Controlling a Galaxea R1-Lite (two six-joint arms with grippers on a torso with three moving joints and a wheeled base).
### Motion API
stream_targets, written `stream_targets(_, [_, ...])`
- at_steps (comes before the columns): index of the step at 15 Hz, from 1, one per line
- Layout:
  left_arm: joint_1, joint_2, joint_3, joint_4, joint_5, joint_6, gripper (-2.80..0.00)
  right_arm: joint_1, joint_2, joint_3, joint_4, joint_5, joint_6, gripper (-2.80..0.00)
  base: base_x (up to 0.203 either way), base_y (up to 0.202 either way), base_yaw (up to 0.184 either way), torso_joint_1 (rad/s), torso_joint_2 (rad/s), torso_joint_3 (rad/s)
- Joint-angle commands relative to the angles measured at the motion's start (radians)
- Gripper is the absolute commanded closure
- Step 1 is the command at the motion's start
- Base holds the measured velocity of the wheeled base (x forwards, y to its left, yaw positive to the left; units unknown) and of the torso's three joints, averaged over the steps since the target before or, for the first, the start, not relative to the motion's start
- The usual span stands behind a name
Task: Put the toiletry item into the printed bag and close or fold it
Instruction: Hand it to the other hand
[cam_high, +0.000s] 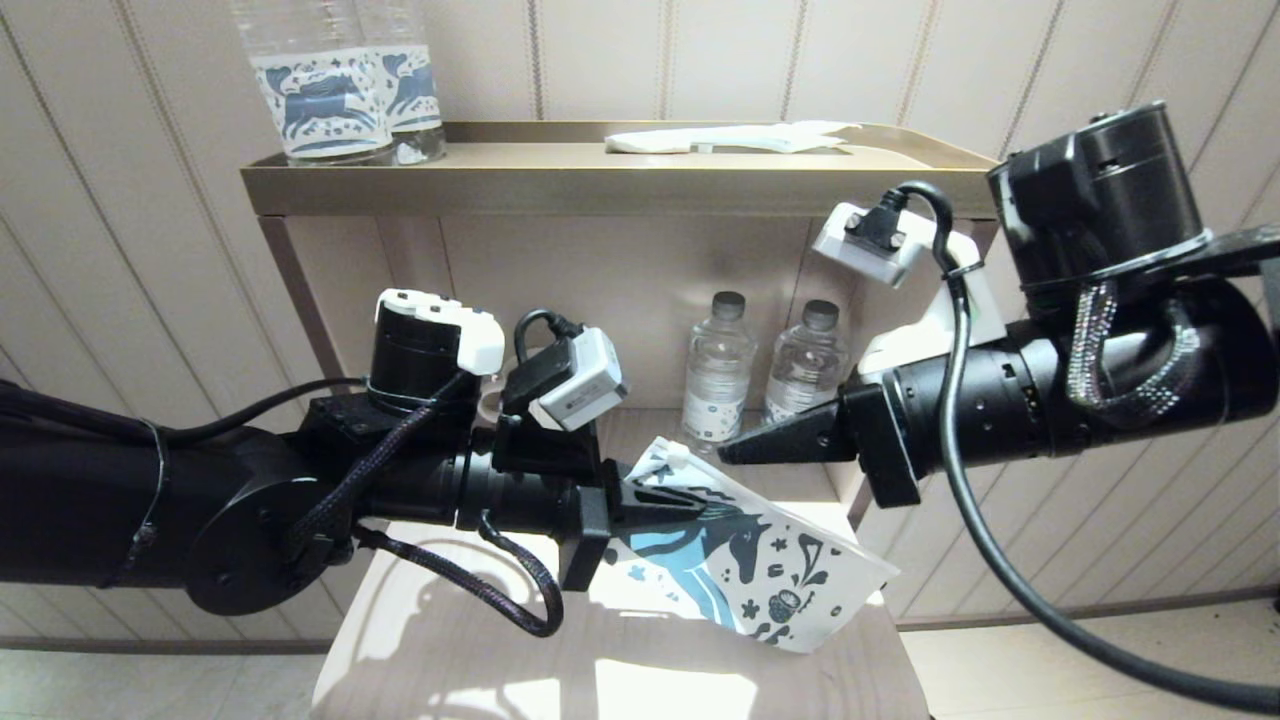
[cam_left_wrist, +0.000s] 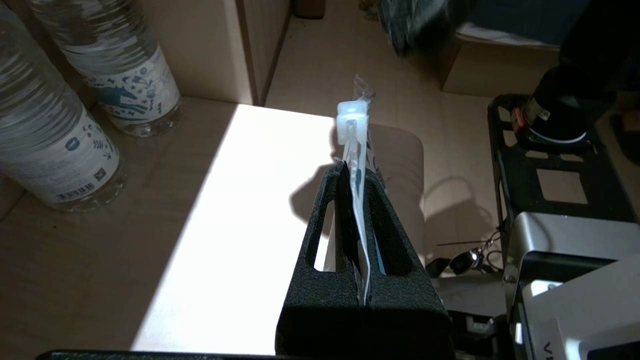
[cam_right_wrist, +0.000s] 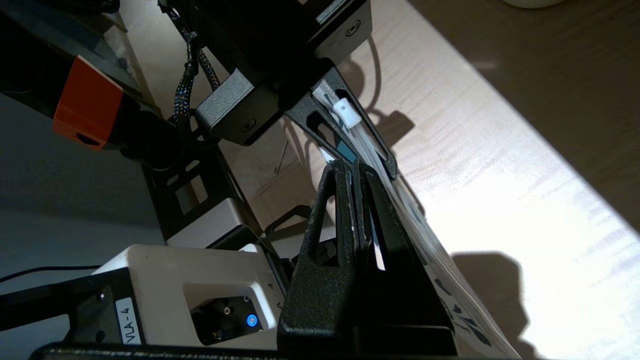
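The printed bag, white with a dark blue horse, hangs tilted above the lower shelf. My left gripper is shut on its upper part. In the left wrist view the bag stands edge-on between the shut jaws. A small pale white block, the slider of the bag's zip, sits at the bag's top corner. My right gripper is shut, its tips just beside that white slider. In the right wrist view the bag runs along the outside of its fingers.
Two clear water bottles stand at the back of the lower shelf, close behind both grippers. On the brass top tray are two horse-label bottles and a flat white packet.
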Motion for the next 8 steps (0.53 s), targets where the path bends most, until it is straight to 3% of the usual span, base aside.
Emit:
stream_targets(1, [-0.005,-0.001,-0.004,-0.004,-0.004,-0.012,0.0,0.006,0.014,0.021,-0.023,0.003,0.011,0.0,0.0,0.0,0.0,0.0,0.0,0.0])
stream_targets(3, [-0.004,-0.002,-0.006,-0.005,0.002,-0.012,0.0,0.005,-0.003,0.069,-0.084,-0.016,0.02,0.0,0.0,0.0,0.0,0.0,0.0,0.0])
stream_targets(4, [-0.003,-0.005,-0.006,-0.005,0.004,-0.012,0.0,0.007,-0.023,0.092,-0.144,-0.038,0.02,-2.8,0.0,0.0,0.0,0.0,0.0,0.0])
stream_targets(6, [-0.004,-0.007,-0.004,-0.004,0.004,-0.012,0.0,0.007,-0.046,0.094,-0.165,-0.05,0.03,-2.8,0.0,0.0,0.0,0.0,0.0,0.0])
stream_targets(7, [-0.003,-0.005,-0.004,-0.004,0.004,-0.012,0.0,0.009,-0.06,0.1,-0.162,-0.05,0.032,0.0,0.0,0.0,0.0,0.0,0.0,0.0])
stream_targets(8, [-0.003,-0.005,-0.004,-0.004,0.004,-0.012,0.0,0.008,-0.068,0.109,-0.162,-0.052,0.035,0.0,0.0,0.0,0.0,0.0,0.0,0.0])
